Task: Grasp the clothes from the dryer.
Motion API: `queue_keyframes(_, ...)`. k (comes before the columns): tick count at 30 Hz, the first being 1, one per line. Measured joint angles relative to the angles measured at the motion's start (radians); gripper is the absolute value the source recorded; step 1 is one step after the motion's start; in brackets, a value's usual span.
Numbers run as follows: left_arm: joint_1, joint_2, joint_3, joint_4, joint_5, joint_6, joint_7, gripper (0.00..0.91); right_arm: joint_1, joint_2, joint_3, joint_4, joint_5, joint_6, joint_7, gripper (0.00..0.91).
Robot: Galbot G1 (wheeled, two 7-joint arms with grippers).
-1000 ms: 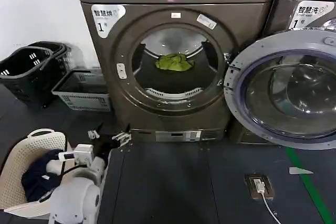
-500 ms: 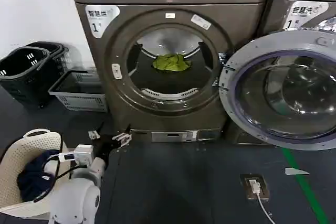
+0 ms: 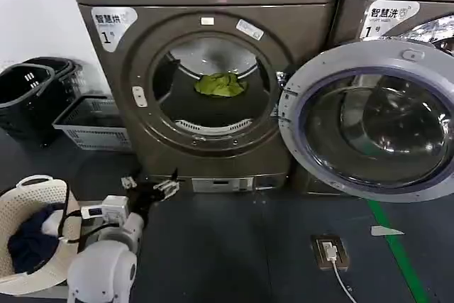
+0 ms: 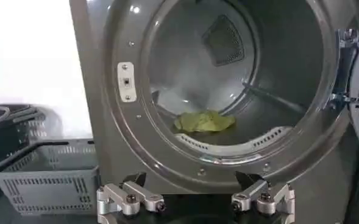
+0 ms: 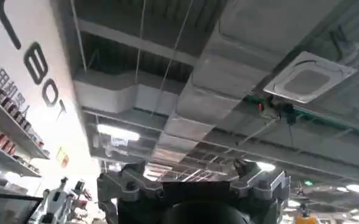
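While the dryer (image 3: 213, 83) stands with its door swung aside for access, the clothes (image 3: 220, 84) lie on the drum floor; the left gripper (image 3: 150, 188), wide open and empty, faces the opening from low down.

Two machines are seen: one dryer (image 3: 213, 69) and one neighbouring washer (image 3: 397, 5). One green bundle of clothes (image 3: 220, 84), one grey crate (image 3: 89, 124), one white basket (image 3: 32, 204).

Dark floor (image 3: 234, 246), white wall (image 3: 35, 12), green floor stripe (image 3: 397, 253).
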Motion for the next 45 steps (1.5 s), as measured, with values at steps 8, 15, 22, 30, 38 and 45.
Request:
queue_keyframes(8,-0.001,0.001,-0.002,-0.001,-0.007,0.000,0.001,0.907,-0.003,0.003,0.005,-0.001,0.001,0.000,0.000,0.907)
queue_keyframes(15,-0.001,0.000,0.000,-0.004,-0.007,0.000,0.001,0.907,-0.009,0.007,0.012,0.001,0.004,0.000,0.004,0.907)
queue_keyframes(22,0.007,0.000,0.000,-0.008,-0.009,0.000,0.002,0.907,-0.015,0.012,0.026,0.001,0.004,0.004,0.022,0.907)
queue_keyframes(30,0.006,0.001,0.000,-0.015,-0.008,0.000,0.003,0.907,-0.018,0.020,0.040,-0.016,0.003,0.024,0.044,0.907)
queue_keyframes(38,0.002,0.003,0.000,-0.017,-0.007,0.000,0.005,0.907,-0.017,0.013,0.049,-0.028,0.002,0.044,0.054,0.907)
queue_keyframes(45,0.000,0.003,0.000,-0.013,-0.007,0.000,0.005,0.907,-0.018,0.011,0.052,-0.040,0.001,0.055,0.057,0.907)
